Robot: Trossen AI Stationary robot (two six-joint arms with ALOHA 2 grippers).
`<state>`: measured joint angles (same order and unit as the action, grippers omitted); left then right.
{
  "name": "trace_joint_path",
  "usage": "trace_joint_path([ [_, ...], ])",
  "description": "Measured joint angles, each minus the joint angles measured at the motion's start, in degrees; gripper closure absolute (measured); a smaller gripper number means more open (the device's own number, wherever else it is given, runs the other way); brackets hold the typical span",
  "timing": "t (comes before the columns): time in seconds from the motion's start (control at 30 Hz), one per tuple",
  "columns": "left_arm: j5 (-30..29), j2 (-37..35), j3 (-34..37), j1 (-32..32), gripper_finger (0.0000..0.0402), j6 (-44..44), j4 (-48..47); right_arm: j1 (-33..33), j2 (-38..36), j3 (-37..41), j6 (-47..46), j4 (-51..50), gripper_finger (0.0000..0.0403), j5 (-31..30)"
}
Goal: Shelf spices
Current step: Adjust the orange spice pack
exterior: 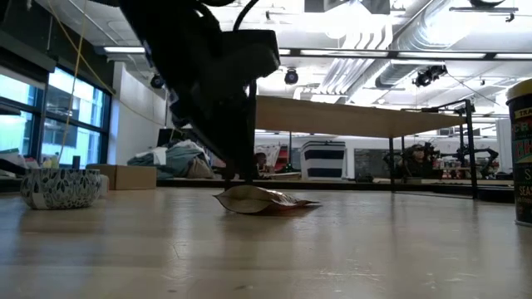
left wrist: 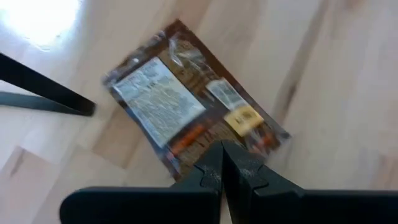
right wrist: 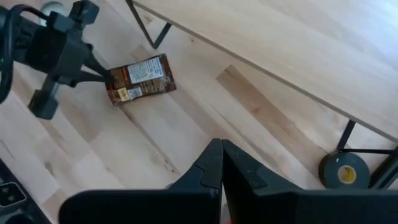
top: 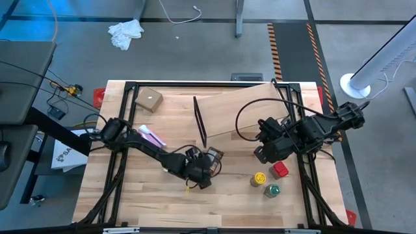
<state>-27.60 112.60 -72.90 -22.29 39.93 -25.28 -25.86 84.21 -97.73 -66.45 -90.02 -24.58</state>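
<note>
The flat brown printed packet [left wrist: 186, 115] lies on the table [top: 143, 195] near its middle, by the shelf's near left leg. My left gripper [left wrist: 222, 149] is shut, with its tips at the packet's edge [top: 214, 155]. The yellow-lidded jar [top: 259, 178], green-lidded jar [top: 272, 190] and red container [top: 280, 169] stand together at the near right. The shelf [top: 247, 107], a light board on thin black legs, stands at the far right. My right gripper [right wrist: 222, 152] hangs shut and holds nothing, high above the table near the red container. My left gripper has its shut fingertips [exterior: 241, 174] at one short edge of the brown packet [left wrist: 208, 138], near that edge's middle. The fingers slant down from the table's left. The packet lies flat on the table. Whether the tips press the edge or only stand at it, I cannot tell.
A pink packet [top: 151, 136] lies under the left arm, and a tan box [top: 149, 99] sits at the far left. A patterned bowl [exterior: 62, 187] shows in the low view. A tape roll [right wrist: 341, 169] lies by a shelf leg. Bare wood stretches along the near left.
</note>
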Motion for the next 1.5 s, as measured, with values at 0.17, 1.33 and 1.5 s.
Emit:
trace_joint_path([
  [0.17,-3.51,0.44,-0.07,0.69,0.0401,0.01,2.23,-1.56,-0.01,0.00,-1.76,0.00,0.0403,0.02],
  [1.33,1.73,6.62,-15.78,5.47,0.0401,-18.88,-5.83,-10.20,-0.38,0.04,-12.01,0.00,0.0403,-5.22],
  [1.5,1.64,8.63,-12.54,5.59,0.0401,-18.59,-2.49,-10.31,-0.38,0.04,-13.07,0.01,0.0403,-5.62],
])
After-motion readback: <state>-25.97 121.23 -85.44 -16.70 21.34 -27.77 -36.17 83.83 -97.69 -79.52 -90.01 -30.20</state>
